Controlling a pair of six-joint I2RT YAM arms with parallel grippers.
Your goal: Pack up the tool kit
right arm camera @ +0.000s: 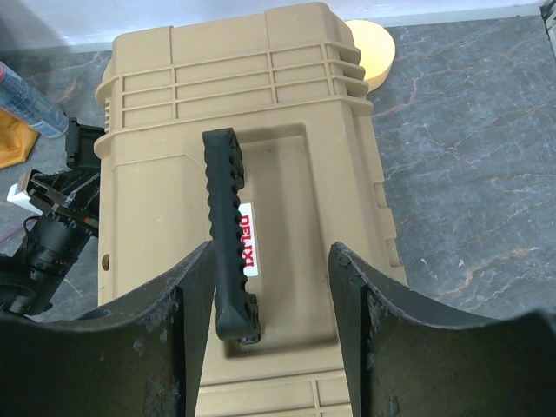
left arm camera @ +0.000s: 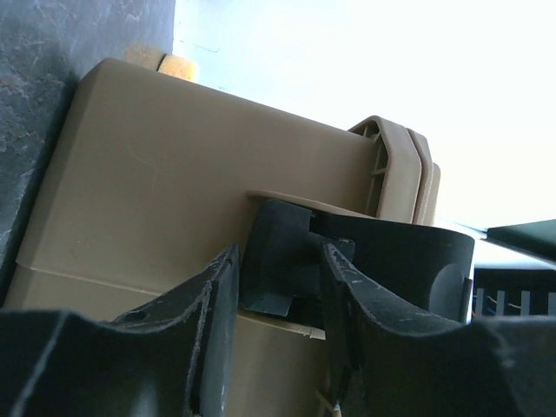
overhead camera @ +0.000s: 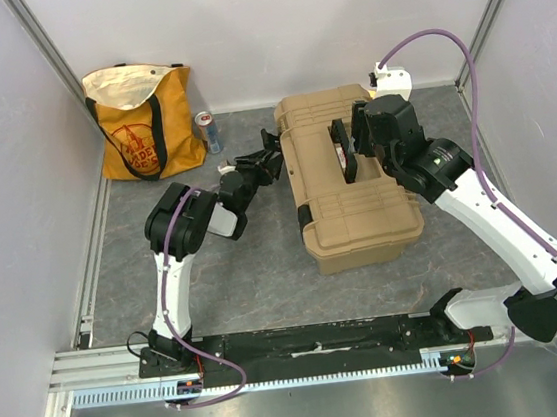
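The tool kit's tan toolbox (overhead camera: 358, 199) lies shut on the table, ribbed lid up, and fills the right wrist view (right arm camera: 287, 95). Its black handle (right arm camera: 226, 217) stands up from the lid recess. My right gripper (right arm camera: 271, 261) hovers open over the handle, which rests against the left finger, with a wide gap to the other one. On the box's left side, my left gripper (overhead camera: 273, 159) reaches a black latch (left arm camera: 282, 261). In the left wrist view my left gripper (left arm camera: 278, 256) has both fingers pressed against that latch. No loose hand tools show.
An orange-and-cream tote bag (overhead camera: 143, 123) stands at the back left, a drink can (overhead camera: 208, 131) beside it. A pale yellow disc (right arm camera: 373, 48) lies behind the box. White walls close in the table on three sides.
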